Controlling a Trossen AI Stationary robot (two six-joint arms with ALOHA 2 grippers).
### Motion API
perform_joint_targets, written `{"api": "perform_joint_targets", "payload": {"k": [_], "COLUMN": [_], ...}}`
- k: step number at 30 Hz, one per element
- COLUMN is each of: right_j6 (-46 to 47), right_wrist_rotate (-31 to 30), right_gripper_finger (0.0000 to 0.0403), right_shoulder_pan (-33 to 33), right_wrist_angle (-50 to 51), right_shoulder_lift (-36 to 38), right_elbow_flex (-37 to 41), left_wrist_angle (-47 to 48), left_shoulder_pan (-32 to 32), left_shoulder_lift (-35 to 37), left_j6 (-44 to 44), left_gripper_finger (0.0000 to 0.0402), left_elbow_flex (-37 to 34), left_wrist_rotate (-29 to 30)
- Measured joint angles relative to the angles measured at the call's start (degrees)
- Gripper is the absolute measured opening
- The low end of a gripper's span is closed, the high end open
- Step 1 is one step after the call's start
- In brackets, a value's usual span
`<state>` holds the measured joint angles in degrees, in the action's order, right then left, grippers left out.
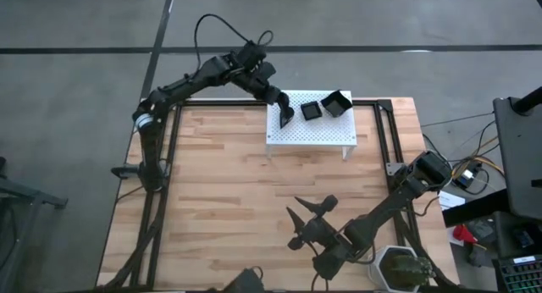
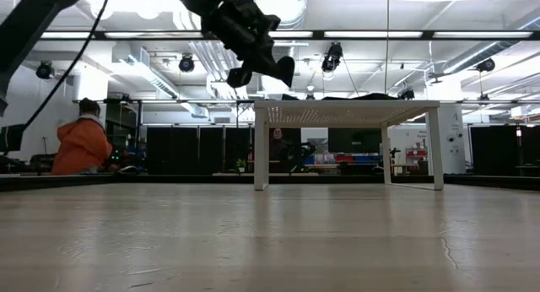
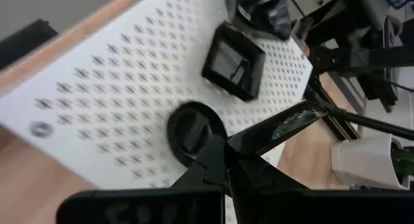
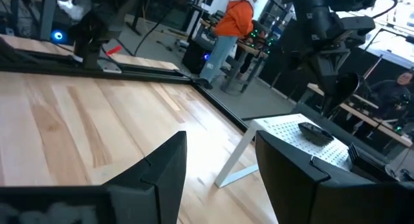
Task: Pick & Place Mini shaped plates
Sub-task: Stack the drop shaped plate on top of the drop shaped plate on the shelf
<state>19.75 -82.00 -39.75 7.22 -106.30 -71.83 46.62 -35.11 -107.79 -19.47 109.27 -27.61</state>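
The flat rectangular metal stand (image 1: 326,134) at twelve o'clock on the table is white, patterned all over with regular rows of small perforations, and carries small matte black dishes: a square rimmed dish (image 1: 312,110) at its centre, another black dish (image 1: 336,103) at its two o'clock, and a rounded black dish (image 3: 191,130) in the left wrist view. The slatted wooden table top (image 1: 220,200) is pale blond with darker grain streaks inside a black frame. Both arms are dark; the hexagonal pot (image 1: 398,269) at five o'clock is white with green foliage.
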Motion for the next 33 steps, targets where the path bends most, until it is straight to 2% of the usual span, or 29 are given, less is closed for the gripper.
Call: {"api": "perform_joint_targets", "payload": {"k": [9, 18, 21, 33], "right_j6": [-0.17, 7.02, 7.29, 7.32], "right_wrist_rotate": [-0.47, -0.52, -0.55, -0.42], "right_gripper_finger": [0.0176, 0.0168, 0.0165, 0.0157], "right_shoulder_pan": [0.81, 1.11, 1.14, 1.16], "right_wrist_angle": [2.77, 3.37, 3.33, 2.81], "right_shoulder_lift": [0.0, 0.0, 0.0, 0.0], "right_elbow_flex": [1.85, 6.22, 6.55, 6.55], "left_wrist_angle": [8.84, 9.19, 9.1, 7.41], "left_shoulder_pan": [-3.16, -1.67, -1.57, -0.22], "left_shoulder_lift": [-3.63, -3.5, -3.62, -3.71], "left_j6": [2.61, 4.25, 1.96, 2.64], "left_gripper_finger": [0.0005, 0.0005, 0.0005, 0.0005], "left_elbow_flex": [4.83, 5.01, 4.93, 4.85], "left_wrist_rotate": [-1.47, -3.79, -3.43, -2.98]}}
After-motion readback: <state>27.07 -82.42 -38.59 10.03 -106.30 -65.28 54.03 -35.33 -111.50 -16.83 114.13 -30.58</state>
